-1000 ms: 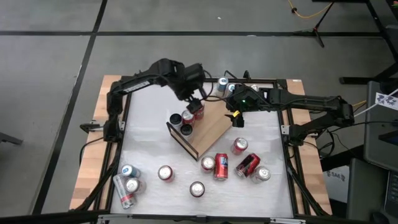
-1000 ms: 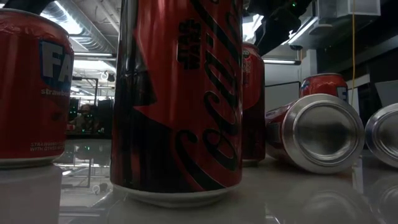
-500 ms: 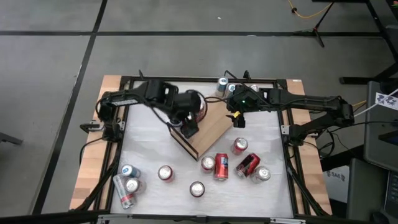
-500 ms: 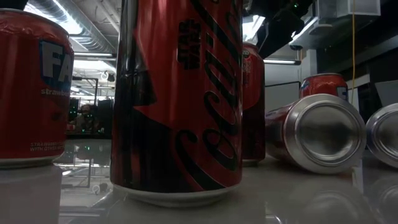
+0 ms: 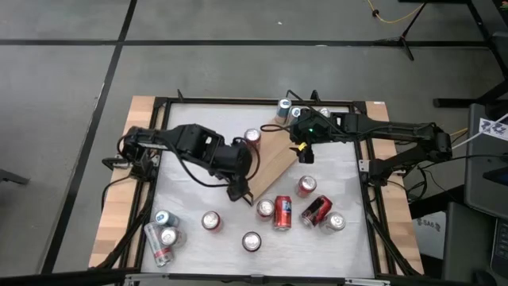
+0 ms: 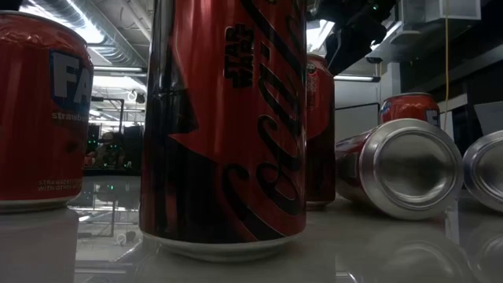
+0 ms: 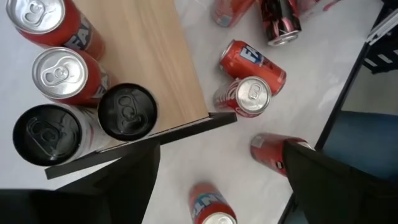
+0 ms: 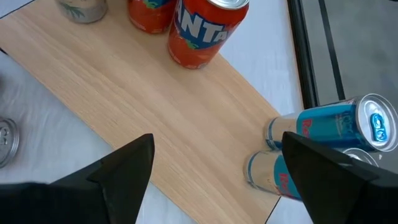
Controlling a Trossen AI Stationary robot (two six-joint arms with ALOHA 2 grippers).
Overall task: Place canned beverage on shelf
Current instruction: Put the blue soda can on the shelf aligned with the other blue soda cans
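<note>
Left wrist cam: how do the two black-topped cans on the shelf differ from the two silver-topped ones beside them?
The black-topped cans have black lids; the silver-topped cans have bare metal lids. The black-topped pair stands at the shelf's end, against the black rail; the silver-topped pair stands farther in along the board. The silver-topped cans show red sides; one black-topped can shows a pale side. All four stand upright on the shelf, close together.
</note>
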